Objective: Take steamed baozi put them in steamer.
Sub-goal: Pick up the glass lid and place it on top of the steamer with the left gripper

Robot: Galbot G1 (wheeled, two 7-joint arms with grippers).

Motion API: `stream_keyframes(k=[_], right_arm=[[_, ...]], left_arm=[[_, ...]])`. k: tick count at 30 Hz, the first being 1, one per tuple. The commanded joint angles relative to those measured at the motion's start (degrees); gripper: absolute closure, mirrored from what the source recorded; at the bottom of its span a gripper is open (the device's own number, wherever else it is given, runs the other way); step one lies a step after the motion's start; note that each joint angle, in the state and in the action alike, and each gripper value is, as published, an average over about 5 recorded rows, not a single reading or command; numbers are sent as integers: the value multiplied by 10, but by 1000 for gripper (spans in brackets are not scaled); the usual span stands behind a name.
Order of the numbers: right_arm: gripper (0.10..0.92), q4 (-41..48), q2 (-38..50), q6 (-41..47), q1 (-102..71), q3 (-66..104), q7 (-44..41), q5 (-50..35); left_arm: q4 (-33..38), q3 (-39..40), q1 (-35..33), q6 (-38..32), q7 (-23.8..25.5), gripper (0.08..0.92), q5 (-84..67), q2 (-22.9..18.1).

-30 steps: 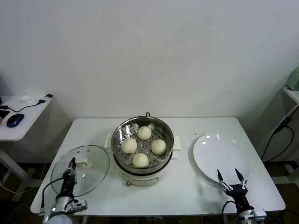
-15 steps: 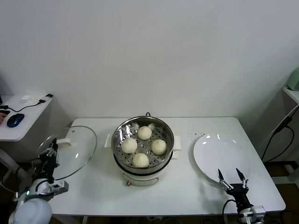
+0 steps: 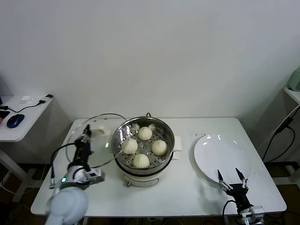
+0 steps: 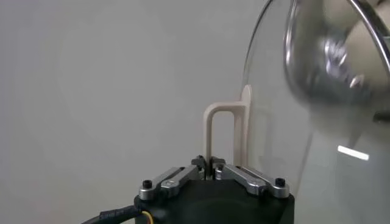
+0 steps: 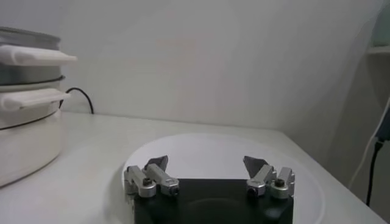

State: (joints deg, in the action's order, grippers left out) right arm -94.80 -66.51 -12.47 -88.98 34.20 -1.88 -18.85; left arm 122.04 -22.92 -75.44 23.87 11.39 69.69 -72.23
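Observation:
Several cream-white baozi [image 3: 145, 133] sit on the perforated tray inside the steel steamer [image 3: 121, 133] at the table's middle. My left gripper [image 3: 86, 134] is shut on the cream handle [image 3: 97, 131] of the round glass lid [image 3: 101, 150]. It holds the lid tilted in the air just left of the steamer, with the lid's edge overlapping the steamer's rim. In the left wrist view the gripper [image 4: 209, 172] clamps the handle [image 4: 222, 131] and the lid [image 4: 317, 158] stands beside it. My right gripper [image 3: 230, 179] is open and empty at the plate's near edge; it also shows in the right wrist view [image 5: 206, 168].
A flat white plate [image 3: 220, 157] lies right of the steamer and shows in the right wrist view [image 5: 219, 146]. The steamer's white base and handles [image 5: 27, 97] show there too. A side desk [image 3: 21, 117] with a mouse stands far left. A black cord runs behind the steamer.
My left gripper has carried the glass lid from the table's front left, out past the left edge, and now up beside the steamer. The right gripper has stayed in place.

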Motion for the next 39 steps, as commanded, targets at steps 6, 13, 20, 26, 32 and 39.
stream_keyframes(k=[6, 13, 20, 26, 32, 39], right_arm=[[203, 6, -1, -10, -6, 3, 1, 9], [203, 7, -4, -18, -11, 9, 2, 10], [203, 14, -9, -28, -13, 11, 5, 10], [203, 21, -14, -35, -8, 12, 6, 12], [203, 28, -18, -42, -6, 13, 9, 17], [203, 34, -21, -49, -1, 13, 11, 23]], left_arm=[[27, 172, 48, 97, 48, 859, 123, -61], [-22, 222, 79, 135, 52, 859, 183, -111], [-58, 250, 93, 138, 50, 859, 220, -150], [-87, 257, 102, 134, 45, 859, 234, -161], [-123, 256, 105, 128, 29, 859, 242, -167], [-159, 248, 106, 123, 10, 859, 248, -168]])
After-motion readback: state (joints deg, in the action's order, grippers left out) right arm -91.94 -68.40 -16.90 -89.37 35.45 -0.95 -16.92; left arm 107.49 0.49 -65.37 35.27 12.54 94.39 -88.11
